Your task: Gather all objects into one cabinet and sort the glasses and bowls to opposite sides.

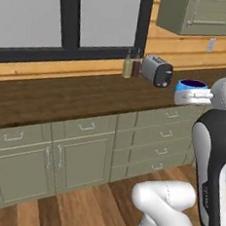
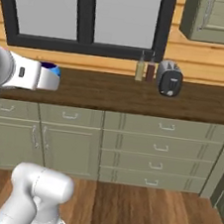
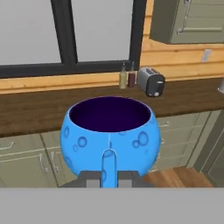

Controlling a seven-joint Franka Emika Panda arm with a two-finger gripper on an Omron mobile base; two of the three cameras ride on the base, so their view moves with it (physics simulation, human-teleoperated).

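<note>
The small bright blue bowl (image 3: pixel 109 131) with its dark inside fills the middle of the hand view, held upright in the air in front of the counter. My gripper (image 3: pixel 109 177) is shut on its blue handle, at the near side. In the left base view the blue bowl (image 1: pixel 190 89) sits at the end of my white hand (image 1: pixel 199 96), level with the counter top. From the right base view the blue bowl (image 2: pixel 50 69) peeks past the hand. The olive-green wall cabinet (image 1: pixel 193 15) (image 2: pixel 221 21) (image 3: pixel 192 22) hangs at the upper right, doors closed. The glasses and the brown bowl are out of view.
A dark wood counter (image 1: pixel 62 98) runs under a window, above olive base cabinets with drawers (image 1: pixel 156 138). A silver toaster (image 1: pixel 157 70) and two bottles (image 1: pixel 128 65) stand at the back of it. A small pale thing (image 3: pixel 221 85) shows at the hand view's right edge.
</note>
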